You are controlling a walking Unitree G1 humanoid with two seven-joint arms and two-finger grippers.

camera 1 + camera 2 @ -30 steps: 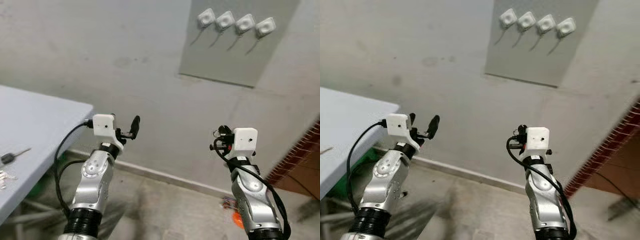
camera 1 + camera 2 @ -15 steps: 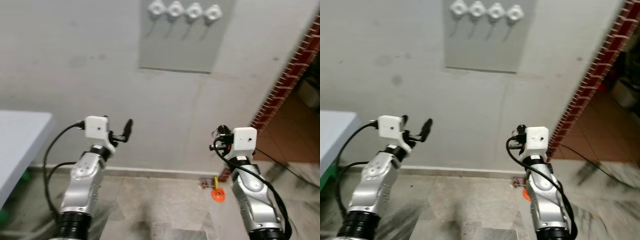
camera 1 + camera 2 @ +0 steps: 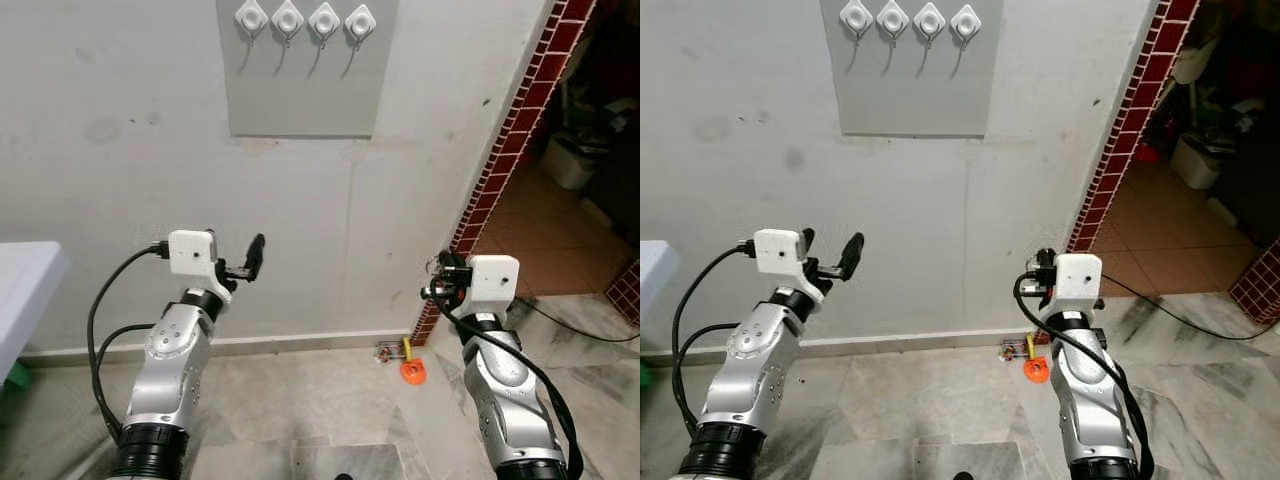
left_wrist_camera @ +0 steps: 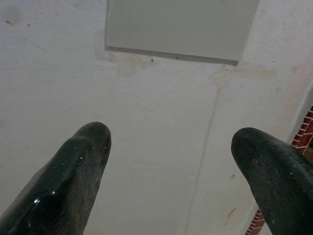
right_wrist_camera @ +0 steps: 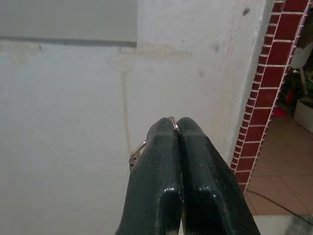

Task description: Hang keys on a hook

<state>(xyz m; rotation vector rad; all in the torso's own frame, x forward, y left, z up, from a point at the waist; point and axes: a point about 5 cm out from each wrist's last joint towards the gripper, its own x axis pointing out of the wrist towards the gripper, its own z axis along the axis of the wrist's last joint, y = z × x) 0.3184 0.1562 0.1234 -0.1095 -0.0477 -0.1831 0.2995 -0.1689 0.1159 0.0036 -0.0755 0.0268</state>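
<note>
Carry stage, looks like: key ring [image 5: 139, 148] pinched in the clamped right gripper [image 5: 177, 128], left gripper [image 4: 168, 142] spread wide and holding nothing, both well below the four hooks [image 3: 305, 20] on the grey panel [image 3: 300, 90], next up raising that ring to a hook.

Both arms are showing silver, rounded metal shells that are ending in ribbed black collars near the bottom of the head views, and each wrist is wearing a white, boxy camera housing with a small dark hole in its face. Black cables are looping out from the housings and running down along the forearms. The left tool [image 3: 252, 262] and the right tool [image 5: 177, 128] are each showing two long, glossy black fingers [image 4: 73, 176] with rounded tips.
</note>
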